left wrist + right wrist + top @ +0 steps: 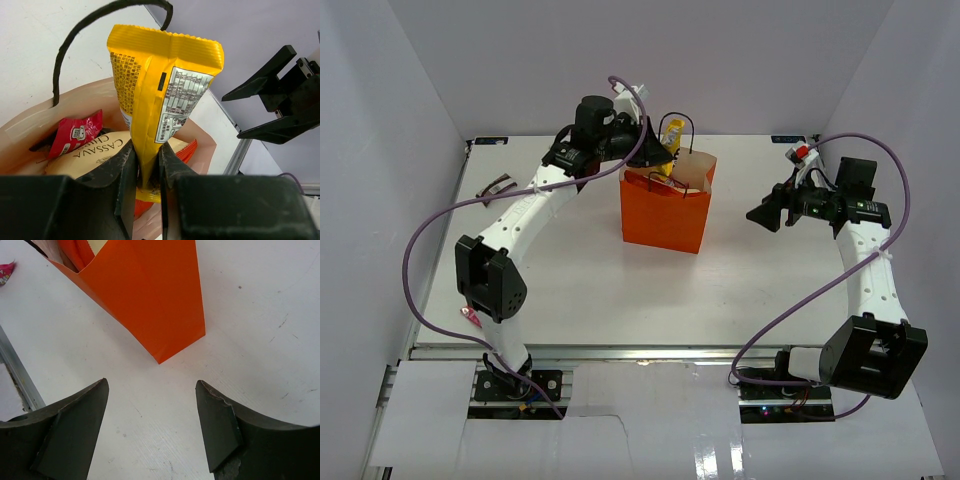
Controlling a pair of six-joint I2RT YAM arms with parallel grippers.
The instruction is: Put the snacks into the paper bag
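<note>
Furniture: we see one white table (570, 290), its top faintly scuffed.
Walls: left wall (380, 150), back wall (640, 60) and right wall (920, 100), all plain and pale, box it in.
Near edge: a metal rail (620, 352), with glossy white sheeting (650, 430) below.
Light: even; we find only soft shadows.

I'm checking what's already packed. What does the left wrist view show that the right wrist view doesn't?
Only left wrist: the left gripper shut on a yellow packet over the paper bag, with a small red packet and a cassava chips packet lying in its pale inside. Only right wrist: the bag's orange outer wall and bottom corner standing on the table. Both: the bag and the open right gripper.
</note>
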